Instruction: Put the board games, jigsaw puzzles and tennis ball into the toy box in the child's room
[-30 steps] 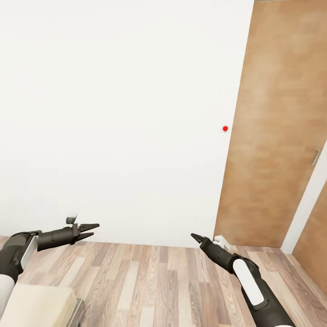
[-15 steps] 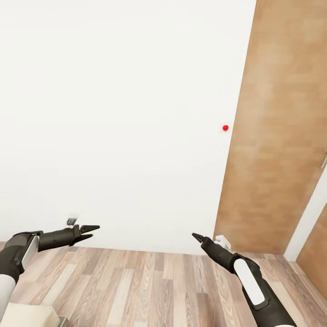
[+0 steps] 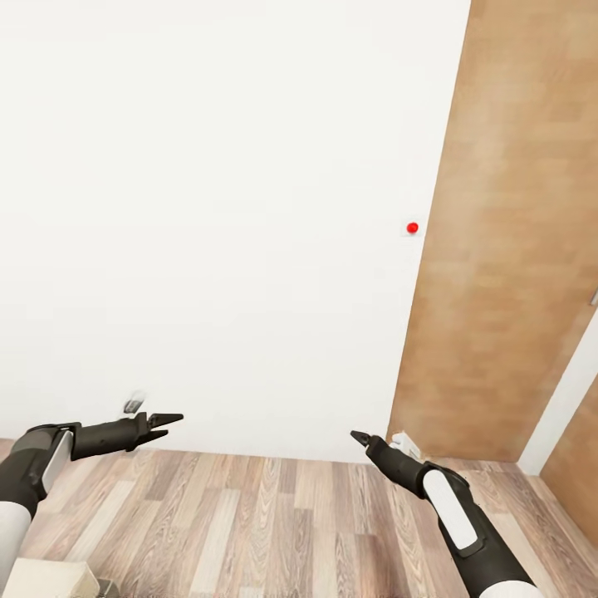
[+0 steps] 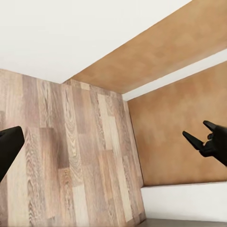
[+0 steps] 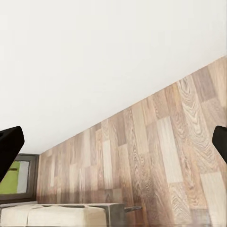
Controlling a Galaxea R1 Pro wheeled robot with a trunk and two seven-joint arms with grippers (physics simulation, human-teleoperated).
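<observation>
Left claw (image 3: 170, 424) is held out over the plank floor (image 3: 274, 515) with its jaws parted and nothing between them. The right claw (image 3: 359, 435) is likewise empty, and its fingers (image 5: 9, 146) are seen at opposite edges of the right wrist view, so it is spread wide. A white wall (image 3: 208, 208) with a red button (image 3: 412, 227) is faced, and a wood door (image 3: 515, 249) is seen beside it. Of the task's things, only the bed (image 3: 41, 577) is made out, as a beige corner at the head view's lower left and as a mattress edge in the right wrist view. Where the toys and the toy box lie cannot be told. Against the picture from a second ago, the whole head view has shifted: less of the bed corner is shown, the floor strip is narrower, and the button sits slightly higher. This is read as base or head motion, not as any object moving, and both arms are kept in the same pose. A travel step is judged to be in hand, with no toy gripped and the bed being left behind. The table or the bed must be brought back into view before any pick is attempted.
</observation>
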